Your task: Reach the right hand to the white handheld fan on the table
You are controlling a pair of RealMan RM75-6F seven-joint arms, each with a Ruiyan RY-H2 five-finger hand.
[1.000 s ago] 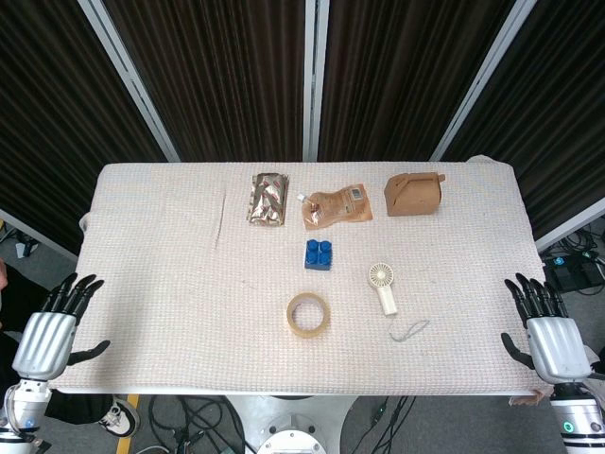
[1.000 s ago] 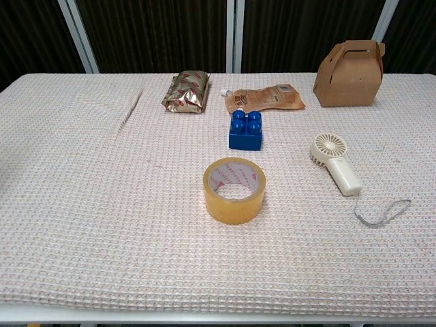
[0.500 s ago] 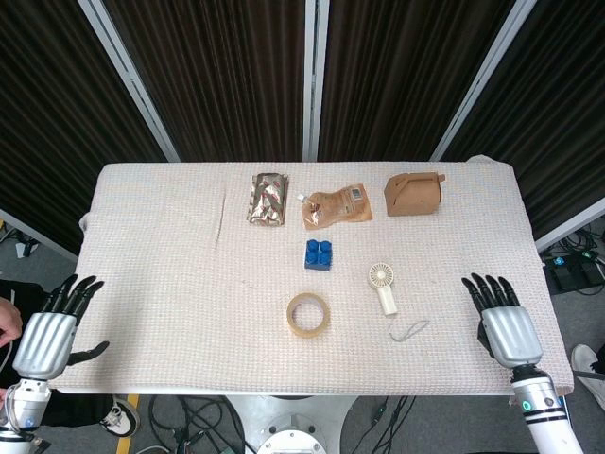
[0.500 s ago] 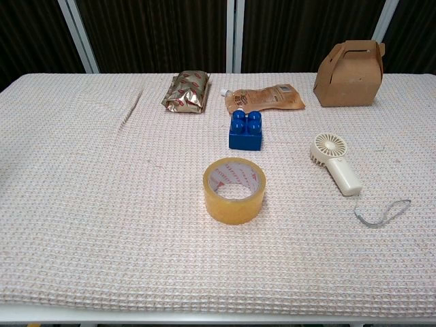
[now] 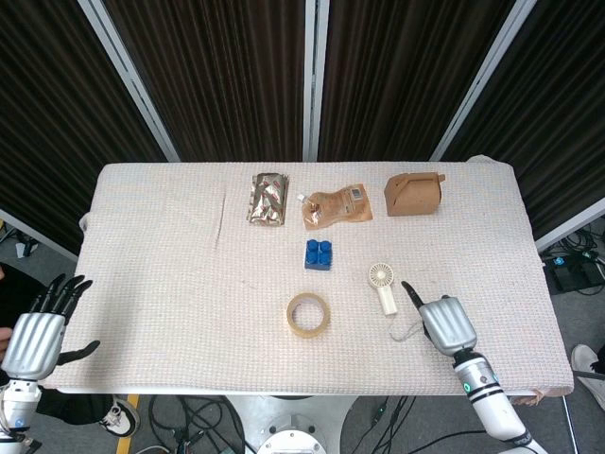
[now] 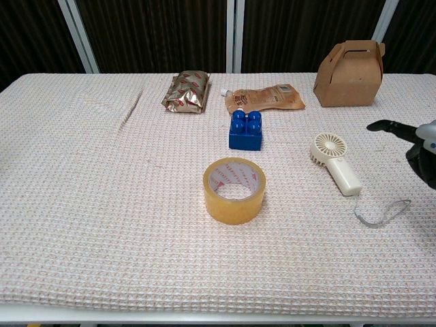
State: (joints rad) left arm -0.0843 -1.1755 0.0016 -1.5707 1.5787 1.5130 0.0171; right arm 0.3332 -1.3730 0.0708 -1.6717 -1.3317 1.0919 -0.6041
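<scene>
The white handheld fan lies flat on the cloth right of centre, round head away from me and handle toward me; the chest view shows the fan with its grey wrist loop trailing to the right. My right hand hovers over the table just right of the fan's handle, holding nothing, one finger stretched toward the fan. In the chest view only the right hand's dark fingers and the edge of its silver body enter at the right edge. My left hand hangs open off the table's left front corner.
A roll of clear tape lies left of the fan, and a blue toy brick sits behind it. Along the far side stand a gold foil pack, an orange pouch and a brown cardboard box.
My right hand has swung in from beyond the table's right front edge to a spot just right of the fan. The left hand has drifted slightly outward.
</scene>
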